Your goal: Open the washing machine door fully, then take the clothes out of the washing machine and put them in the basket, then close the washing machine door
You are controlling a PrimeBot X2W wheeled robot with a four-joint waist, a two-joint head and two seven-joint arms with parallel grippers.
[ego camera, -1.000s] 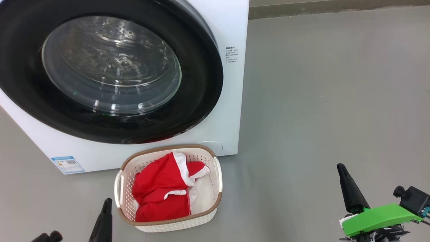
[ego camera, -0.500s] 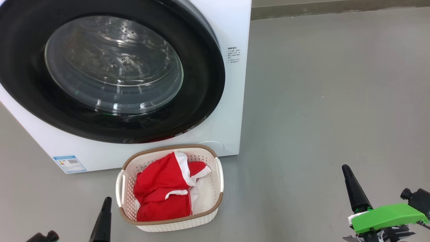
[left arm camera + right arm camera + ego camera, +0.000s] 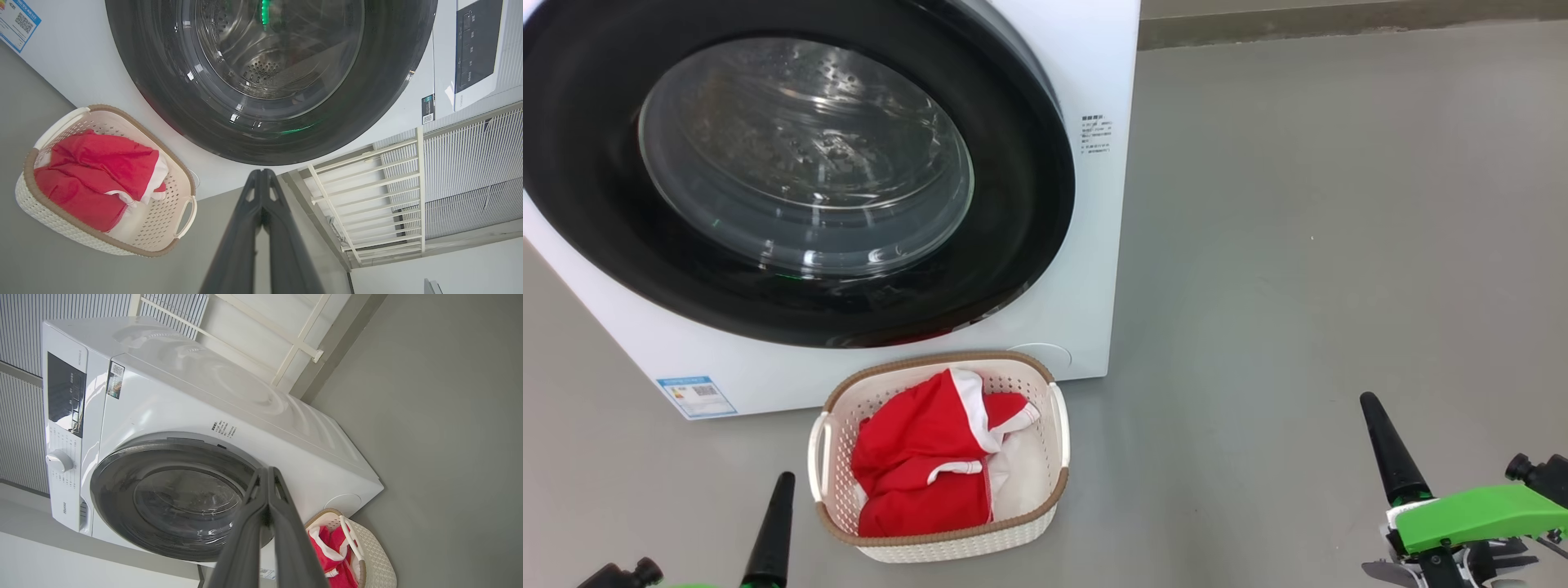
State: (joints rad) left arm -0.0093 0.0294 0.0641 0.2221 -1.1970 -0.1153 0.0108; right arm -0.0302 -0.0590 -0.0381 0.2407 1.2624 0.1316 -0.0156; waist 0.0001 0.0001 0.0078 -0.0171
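Observation:
The washing machine door (image 3: 792, 171) lies flush against the white washing machine (image 3: 1094, 245), its black rim and clear glass bowl facing me. On the floor just in front stands the basket (image 3: 1058, 425) with the red and white clothes (image 3: 923, 465) heaped inside. My left gripper (image 3: 783, 482) is shut, low at the left beside the basket. My right gripper (image 3: 1370, 404) is shut, low at the right, well away from the machine. The left wrist view has the door (image 3: 265, 134), the basket (image 3: 184, 212) and the clothes (image 3: 90, 171). In the right wrist view the closed door (image 3: 122, 506) sits behind the fingers (image 3: 267, 490).
Bare grey floor (image 3: 1339, 245) stretches to the right of the machine. A blue label (image 3: 696, 395) is low on the machine's front. A white railing and slatted wall (image 3: 367, 183) stand behind the machine.
The whole head picture has shifted slightly right, so the camera has moved. The right gripper has barely moved. Door, basket and clothes stay as they were.

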